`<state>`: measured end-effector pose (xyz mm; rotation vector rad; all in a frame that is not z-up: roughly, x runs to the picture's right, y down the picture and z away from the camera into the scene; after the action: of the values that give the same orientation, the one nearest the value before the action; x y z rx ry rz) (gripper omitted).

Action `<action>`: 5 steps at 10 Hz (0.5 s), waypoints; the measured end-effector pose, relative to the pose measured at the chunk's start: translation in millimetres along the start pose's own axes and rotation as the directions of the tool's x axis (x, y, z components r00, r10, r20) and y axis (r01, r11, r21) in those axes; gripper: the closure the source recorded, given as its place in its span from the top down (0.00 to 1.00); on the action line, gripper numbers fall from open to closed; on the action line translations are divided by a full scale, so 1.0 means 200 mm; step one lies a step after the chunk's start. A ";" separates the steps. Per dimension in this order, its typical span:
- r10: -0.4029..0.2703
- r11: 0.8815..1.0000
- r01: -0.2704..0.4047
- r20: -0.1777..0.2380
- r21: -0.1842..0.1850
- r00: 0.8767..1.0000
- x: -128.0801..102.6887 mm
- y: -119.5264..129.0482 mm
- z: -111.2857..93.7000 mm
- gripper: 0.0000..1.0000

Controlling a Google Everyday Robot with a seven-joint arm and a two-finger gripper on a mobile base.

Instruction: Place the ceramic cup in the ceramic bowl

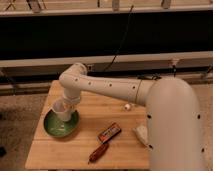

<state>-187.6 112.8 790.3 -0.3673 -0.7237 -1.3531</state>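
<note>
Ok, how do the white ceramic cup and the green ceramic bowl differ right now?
The white ceramic cup is pale, tall and narrow; the green ceramic bowl is dark green, wide and shallow. The cup is upright over the bowl's far side, right below the gripper; the bowl rests directly on the wooden table. Both are round and open-topped.

From where I stand, the ceramic bowl (54, 128) sits at the left middle of the table (95, 107). The ceramic cup (62, 111) is within its rim, and the gripper (70, 101) is directly above the cup. Right of the bowl lies a flat packet (109, 132), a stick-shaped bar (98, 151) in front of it and a small object (127, 106) behind.
</note>
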 end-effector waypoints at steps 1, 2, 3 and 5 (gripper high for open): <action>0.003 1.000 -0.003 0.002 0.001 1.000 0.00 0.01 0.01 0.69; 0.005 1.000 -0.005 0.005 0.003 1.000 0.00 0.01 0.01 0.76; 0.012 1.000 -0.012 0.009 0.005 1.000 0.00 0.02 0.01 0.80; 0.030 1.000 -0.030 0.006 0.008 1.000 0.01 0.04 0.01 0.80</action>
<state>-179.8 113.8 794.6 -0.3744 -0.7260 -1.3207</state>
